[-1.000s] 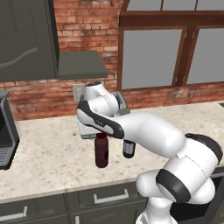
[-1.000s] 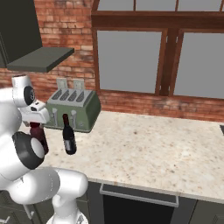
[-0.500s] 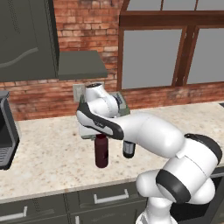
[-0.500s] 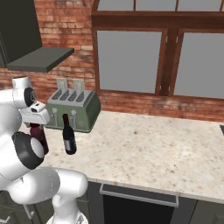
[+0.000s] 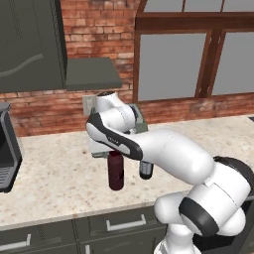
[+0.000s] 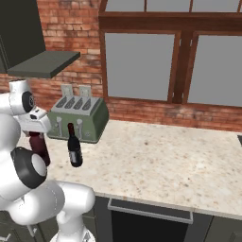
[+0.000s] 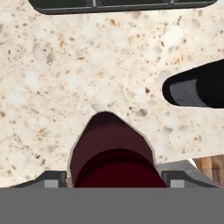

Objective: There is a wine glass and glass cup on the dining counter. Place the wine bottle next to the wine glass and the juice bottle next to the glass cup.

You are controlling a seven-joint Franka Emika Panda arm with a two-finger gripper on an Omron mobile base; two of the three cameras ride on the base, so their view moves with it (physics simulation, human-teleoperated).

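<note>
The juice bottle (image 5: 116, 174) (image 6: 40, 150) stands upright on the wall counter (image 5: 49, 171), a stout maroon bottle. My gripper (image 5: 114, 152) (image 7: 113, 178) comes down over its top and is shut on its neck. In the hand view the maroon cap and shoulders (image 7: 113, 151) sit tight between the two fingertips (image 7: 53, 178). The wine bottle (image 5: 146, 170) (image 6: 74, 145) (image 7: 197, 89), nearly black with a slim neck, stands just to the right of the juice bottle, partly hidden by my arm in the left base view. The wine glass, glass cup and dining counter are out of view.
A green toaster (image 6: 78, 121) stands against the brick wall behind the bottles. A dark appliance (image 5: 7, 155) sits at the counter's left end. The counter's front edge, with drawers (image 5: 124, 224) below it, runs close to the bottles. Bare stone (image 6: 165, 158) stretches to the right.
</note>
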